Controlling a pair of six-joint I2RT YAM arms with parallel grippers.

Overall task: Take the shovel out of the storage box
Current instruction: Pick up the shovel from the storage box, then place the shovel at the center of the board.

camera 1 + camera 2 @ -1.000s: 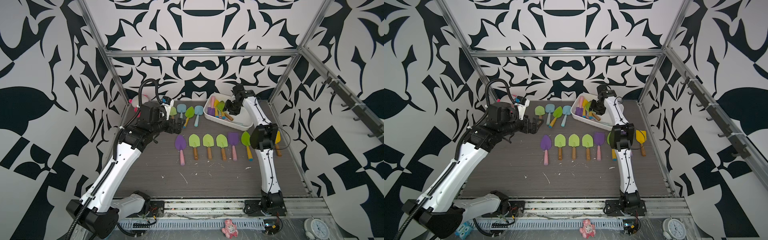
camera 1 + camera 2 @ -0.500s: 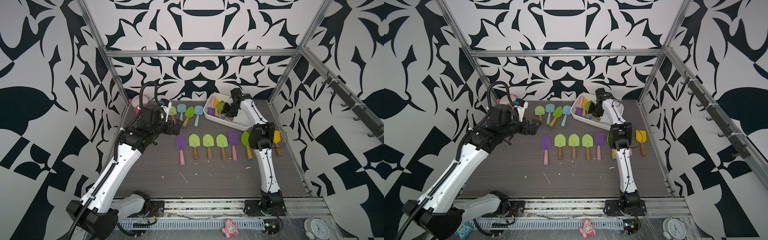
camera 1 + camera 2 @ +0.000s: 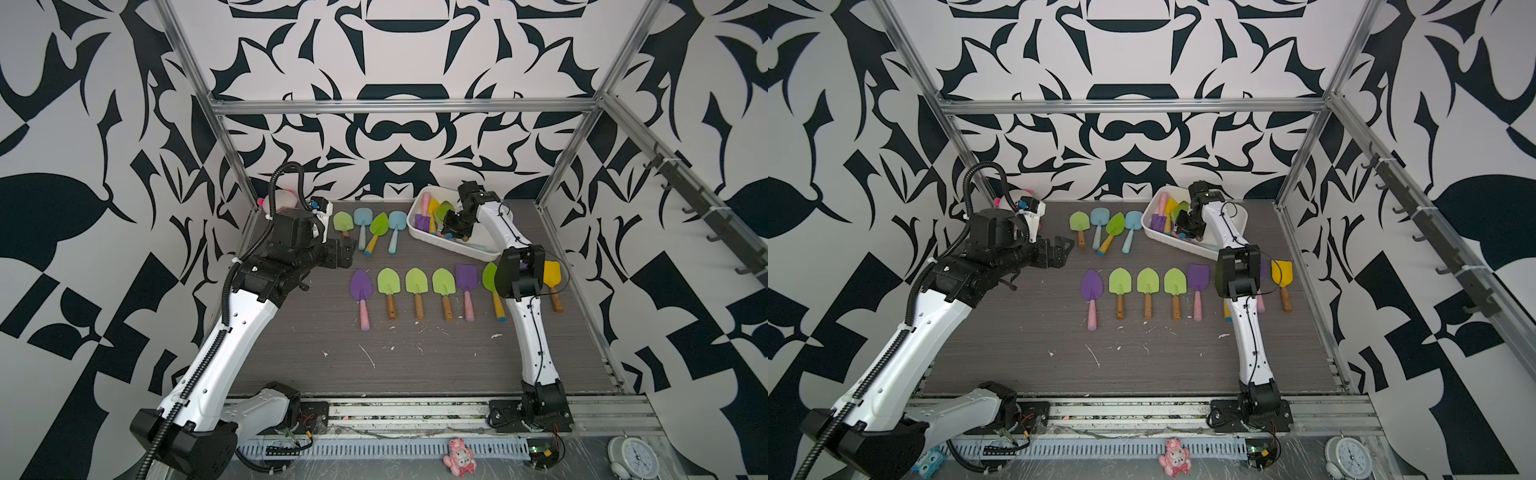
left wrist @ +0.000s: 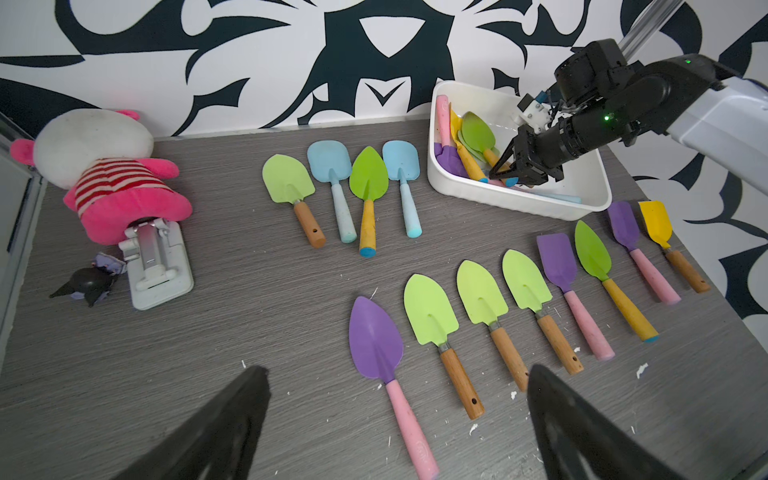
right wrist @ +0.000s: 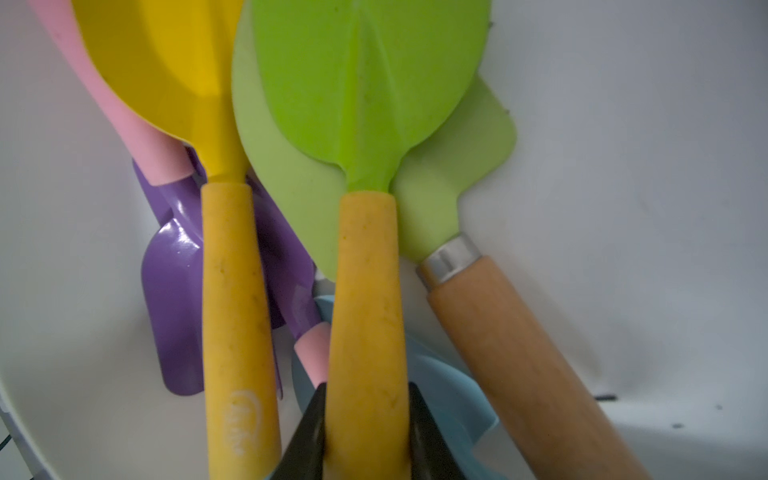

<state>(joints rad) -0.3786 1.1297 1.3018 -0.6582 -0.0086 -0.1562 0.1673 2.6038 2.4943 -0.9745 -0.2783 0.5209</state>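
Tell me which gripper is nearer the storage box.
Right. The right gripper is inside the storage box, jaws closed on the yellow handle of a green shovel. The left gripper hangs open over the table, well apart from the box.

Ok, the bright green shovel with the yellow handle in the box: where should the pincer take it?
By the yellow handle, near its end, coming in from the end away from the blade. The green shovel lies topmost in the storage box, blade overlapping others, but the handle has gaps on both sides. The right pincer is closed on it there.
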